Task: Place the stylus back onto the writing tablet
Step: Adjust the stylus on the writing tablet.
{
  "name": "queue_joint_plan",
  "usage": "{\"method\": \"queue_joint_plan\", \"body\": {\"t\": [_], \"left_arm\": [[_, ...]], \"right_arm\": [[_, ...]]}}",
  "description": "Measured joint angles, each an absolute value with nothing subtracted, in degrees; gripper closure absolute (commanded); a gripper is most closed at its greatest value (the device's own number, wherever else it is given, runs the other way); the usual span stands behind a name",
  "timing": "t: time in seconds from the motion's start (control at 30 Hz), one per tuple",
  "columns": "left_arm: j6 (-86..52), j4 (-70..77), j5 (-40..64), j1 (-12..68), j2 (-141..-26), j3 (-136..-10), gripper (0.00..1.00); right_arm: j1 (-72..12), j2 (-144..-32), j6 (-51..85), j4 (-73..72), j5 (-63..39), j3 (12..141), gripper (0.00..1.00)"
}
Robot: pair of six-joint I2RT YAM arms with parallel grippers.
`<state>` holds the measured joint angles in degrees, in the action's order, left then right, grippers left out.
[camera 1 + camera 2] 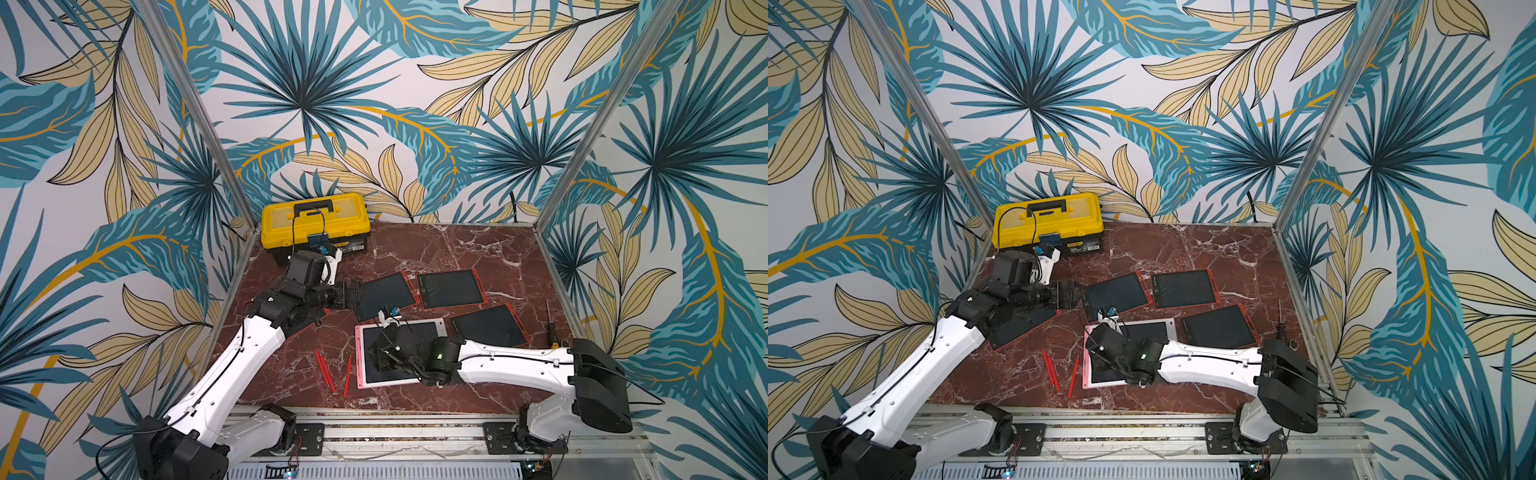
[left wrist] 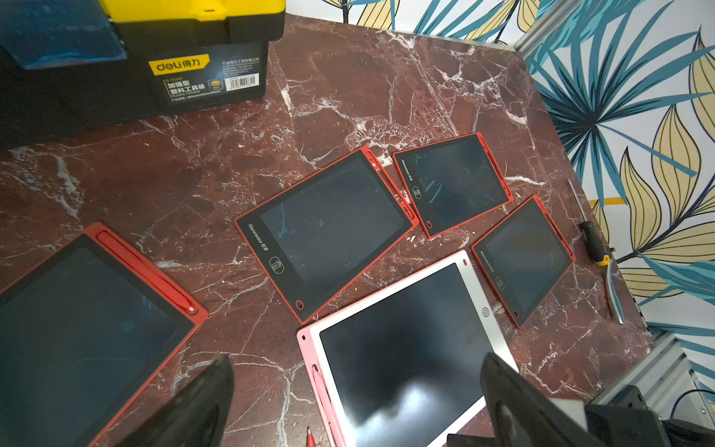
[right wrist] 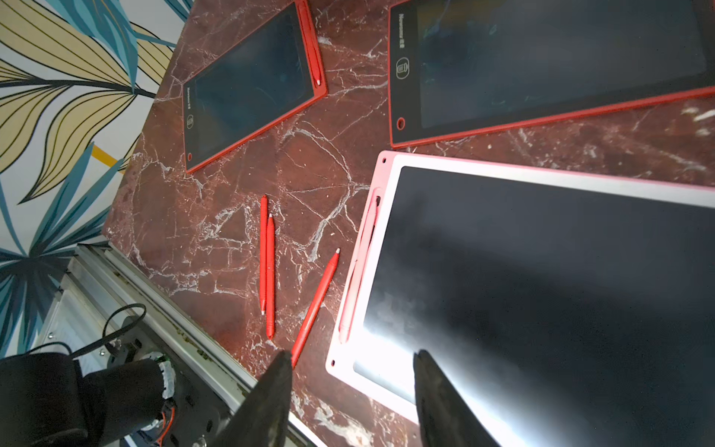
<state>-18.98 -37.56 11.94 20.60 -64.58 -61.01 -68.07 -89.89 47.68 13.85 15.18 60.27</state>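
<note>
Three loose red styluses lie on the marble between the arms, a pair (image 3: 269, 278) side by side and a single one (image 3: 315, 305), also in a top view (image 1: 347, 376). The pink-framed writing tablet (image 3: 541, 271) holds a pink stylus (image 3: 360, 271) in its side slot. My right gripper (image 3: 353, 354) hovers over that tablet's near corner, jaws apart with nothing between them; one fingertip (image 3: 286, 356) is right by the single stylus's end. My left gripper (image 2: 358, 360) stands wide open and empty above the table, beside a red tablet (image 2: 77, 329) with a red stylus (image 2: 143, 267) in its slot.
Three more red-framed tablets (image 1: 384, 293) (image 1: 451, 289) (image 1: 490, 326) lie behind the pink one. A yellow toolbox (image 1: 316, 220) stands at the back left corner. A screwdriver (image 1: 550, 328) lies along the right wall. A metal rail (image 1: 374, 419) runs along the front edge.
</note>
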Motion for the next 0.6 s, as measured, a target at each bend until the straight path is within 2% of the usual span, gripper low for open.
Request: {"method": "queue_joint_plan", "body": {"t": [0.3, 0.6], "left_arm": [[-17.69, -34.72, 16.64, 20.12, -64.29, -60.16, 0.00], [-11.68, -34.94, 17.56, 20.12, -65.04, -64.18, 0.00]], "right_arm": [[-68.31, -96.27, 50.39, 15.57, 14.96, 63.88, 0.71], [-68.31, -99.81, 51.27, 16.32, 13.87, 65.63, 0.74]]}}
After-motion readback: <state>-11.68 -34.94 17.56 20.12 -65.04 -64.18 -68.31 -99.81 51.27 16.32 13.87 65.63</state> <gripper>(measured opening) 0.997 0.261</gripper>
